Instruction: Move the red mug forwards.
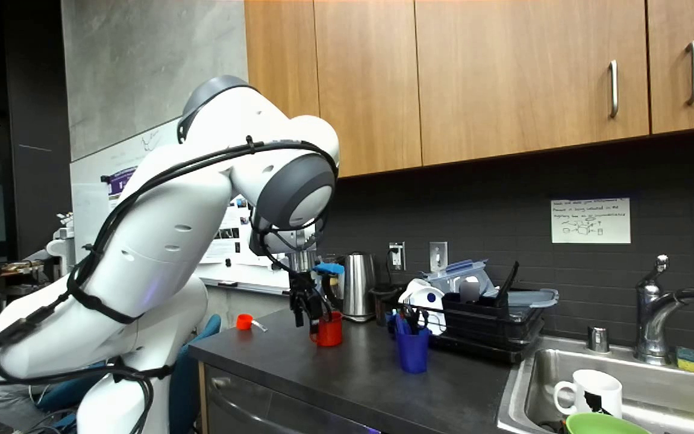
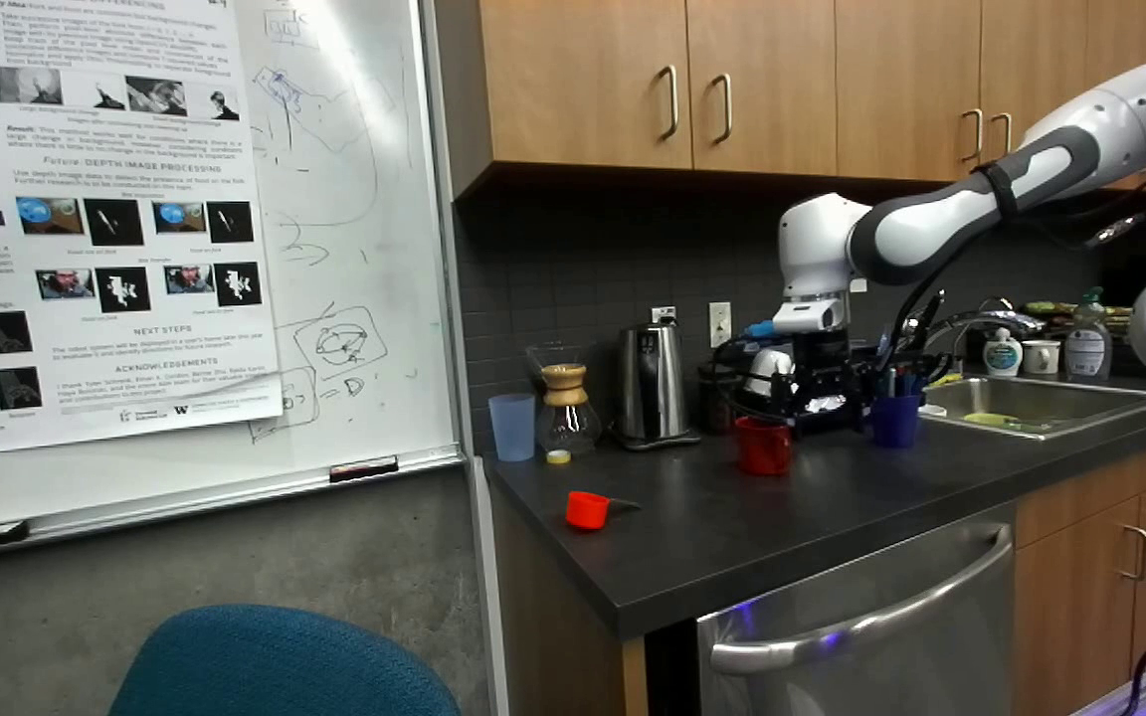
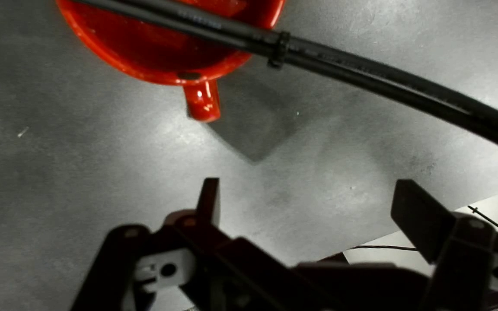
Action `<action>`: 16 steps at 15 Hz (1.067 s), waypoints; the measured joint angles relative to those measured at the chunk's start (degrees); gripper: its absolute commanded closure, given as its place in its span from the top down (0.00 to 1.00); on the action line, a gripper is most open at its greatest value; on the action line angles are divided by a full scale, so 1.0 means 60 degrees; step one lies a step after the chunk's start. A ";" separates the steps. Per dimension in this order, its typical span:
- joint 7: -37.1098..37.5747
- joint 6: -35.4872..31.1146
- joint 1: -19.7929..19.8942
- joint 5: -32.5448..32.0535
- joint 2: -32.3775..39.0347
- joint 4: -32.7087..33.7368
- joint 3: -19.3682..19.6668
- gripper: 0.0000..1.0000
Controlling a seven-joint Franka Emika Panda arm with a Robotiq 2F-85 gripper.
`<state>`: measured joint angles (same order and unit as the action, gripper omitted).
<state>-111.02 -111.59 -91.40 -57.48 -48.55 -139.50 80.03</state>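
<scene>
The red mug (image 1: 330, 331) stands upright on the dark countertop and shows in both exterior views (image 2: 764, 447). In the wrist view the mug (image 3: 162, 58) is at the top left, cut off by the frame edge. A black cable crosses in front of it, and its short handle points down toward the jaws. My gripper (image 3: 308, 181) points down with its fingers wide apart and nothing between them. It is beside the mug, on the handle side, and not around it. In an exterior view the gripper (image 1: 308, 322) partly covers the mug's left side.
A steel kettle (image 2: 653, 383) stands behind the mug. A blue cup with pens (image 1: 412, 351) and a black dish rack (image 1: 479, 328) are to the right. A small red measuring scoop (image 2: 587, 510) lies near the counter's end. A glass carafe (image 2: 568, 423) and light-blue cup (image 2: 512, 428) stand behind.
</scene>
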 measured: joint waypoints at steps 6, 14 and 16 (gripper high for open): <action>0.0000 0.0000 0.0000 0.0000 0.0000 0.0000 0.0000 1.00; -0.0348 -0.0326 0.0029 0.0081 0.0118 0.0024 -0.0018 1.00; -0.0715 -0.0474 0.0092 0.0081 0.0191 0.0070 -0.0087 1.00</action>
<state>-115.31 -114.43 -90.85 -56.99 -47.40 -139.08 79.51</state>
